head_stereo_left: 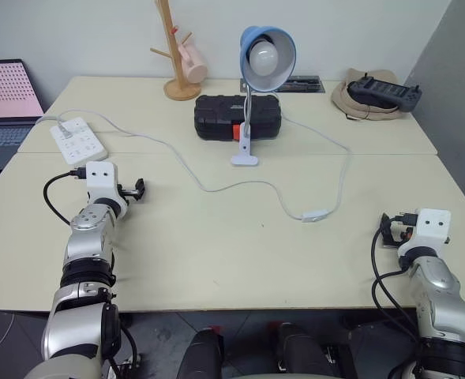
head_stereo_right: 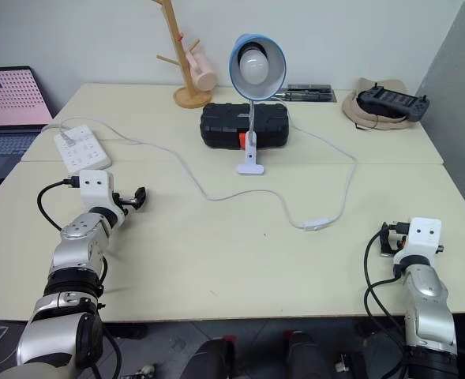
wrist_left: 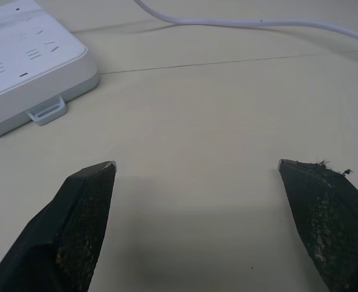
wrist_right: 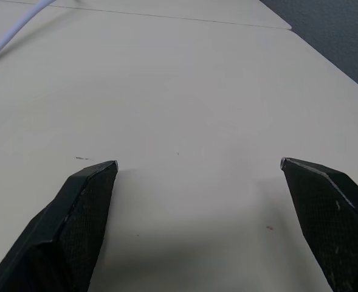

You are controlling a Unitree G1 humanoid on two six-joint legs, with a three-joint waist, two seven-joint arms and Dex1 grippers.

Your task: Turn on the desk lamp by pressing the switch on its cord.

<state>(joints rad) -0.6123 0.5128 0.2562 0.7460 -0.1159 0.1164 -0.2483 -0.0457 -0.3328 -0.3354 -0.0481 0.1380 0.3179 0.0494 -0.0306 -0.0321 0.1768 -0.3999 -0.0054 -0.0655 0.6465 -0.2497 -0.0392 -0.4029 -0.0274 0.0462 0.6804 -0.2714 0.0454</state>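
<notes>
Ideally the right gripper (wrist_right: 198,163), jaws apart like the left gripper (wrist_left: 197,164), closes before pressing the switch (head_stereo_left: 315,215) squarely

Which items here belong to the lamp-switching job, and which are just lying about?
Job: desk lamp, cord, switch.

Lying about: power strip, black case, wooden mug stand, laptop, hat with controller.

desk lamp (head_stereo_left: 267,55): light-blue dome shade facing forward, white bulb showing unlit, standing on its small white base before a black case | cord (head_stereo_left: 216,188): thin, white, snaking across the table | switch (head_stereo_left: 315,215): small white oblong, lying flat, untouched
</notes>
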